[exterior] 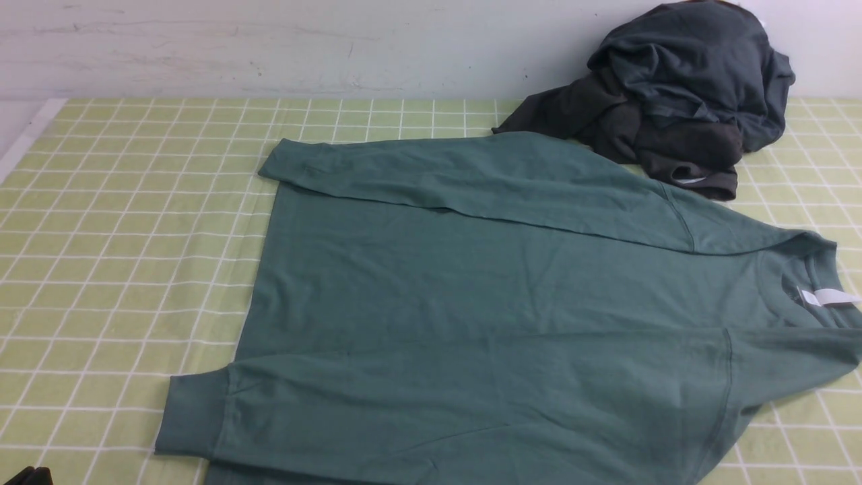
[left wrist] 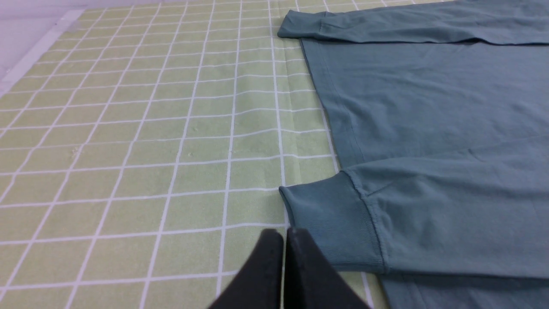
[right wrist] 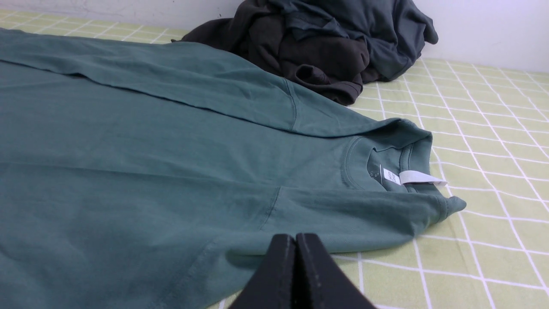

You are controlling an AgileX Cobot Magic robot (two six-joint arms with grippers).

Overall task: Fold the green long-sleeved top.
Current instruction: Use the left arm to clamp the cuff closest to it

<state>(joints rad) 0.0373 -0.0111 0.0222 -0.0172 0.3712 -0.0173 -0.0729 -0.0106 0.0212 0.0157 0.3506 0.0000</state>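
Observation:
The green long-sleeved top (exterior: 505, 303) lies flat and sideways on the checked cloth, hem to the left and collar with white label (exterior: 832, 297) to the right. Both sleeves are folded across the body. In the left wrist view my left gripper (left wrist: 283, 234) is shut and empty, its tips just beside the near sleeve's ribbed cuff (left wrist: 334, 223). In the right wrist view my right gripper (right wrist: 296, 238) is shut and empty, at the near shoulder edge of the top (right wrist: 150, 163), short of the label (right wrist: 418, 177). The right gripper is out of the front view.
A heap of dark charcoal garments (exterior: 680, 101) sits at the back right against the white wall (exterior: 269, 47), touching the top's far sleeve. The yellow-green checked cloth (exterior: 121, 236) covers the table; its left edge (exterior: 27, 138) shows at the far left.

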